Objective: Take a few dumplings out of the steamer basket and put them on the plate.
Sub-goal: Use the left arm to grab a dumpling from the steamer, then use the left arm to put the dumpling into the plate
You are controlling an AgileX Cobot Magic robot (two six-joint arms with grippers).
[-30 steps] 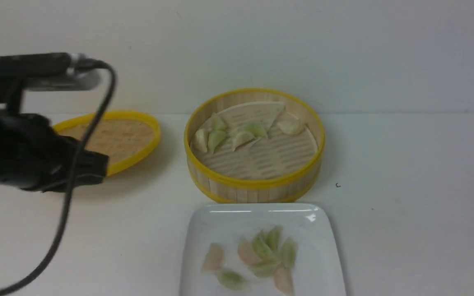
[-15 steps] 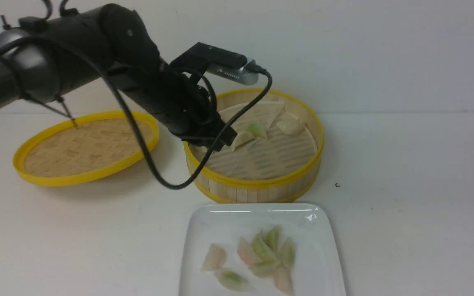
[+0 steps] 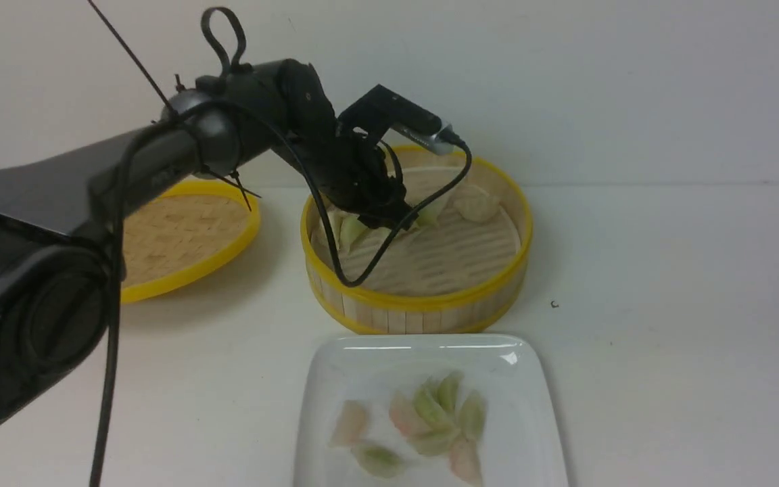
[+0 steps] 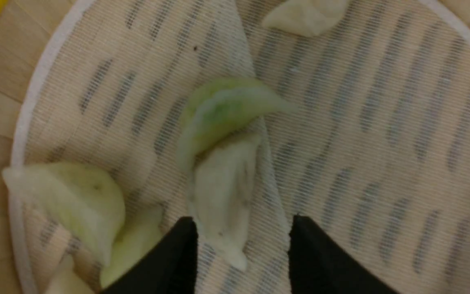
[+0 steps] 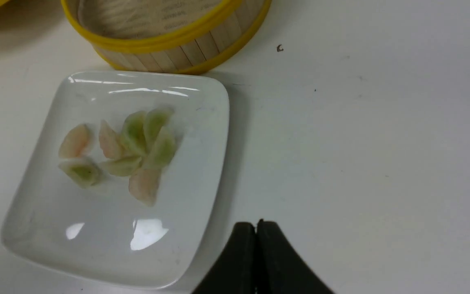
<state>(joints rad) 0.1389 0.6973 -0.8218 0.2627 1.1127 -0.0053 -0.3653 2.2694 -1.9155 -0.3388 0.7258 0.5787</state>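
Note:
The steamer basket (image 3: 423, 301) stands mid-table with several dumplings on its liner. My left gripper (image 3: 384, 218) reaches down inside it. In the left wrist view, the left gripper (image 4: 243, 223) is open, its black fingertips (image 4: 184, 241) either side of the tail of a whitish dumpling (image 4: 222, 192). A green dumpling (image 4: 222, 106) lies against that one's far end. A pale green one (image 4: 76, 200) lies by the liner's edge. The plate (image 3: 362, 358) in front of the basket holds several dumplings (image 3: 437, 419). My right gripper (image 5: 256, 223) is shut and empty, above the table beside the plate (image 5: 202, 122).
The flat yellow-rimmed woven lid (image 3: 180, 237) lies left of the basket, partly behind my left arm. The arm's cable (image 3: 356, 274) loops over the basket's front rim. A small dark speck (image 3: 554, 304) marks the white table to the basket's right.
My left arm has swung from the far left, past the lid, and down into the basket. Its fingers now stand apart around a whitish dumpling. The plate's dumplings have not moved.

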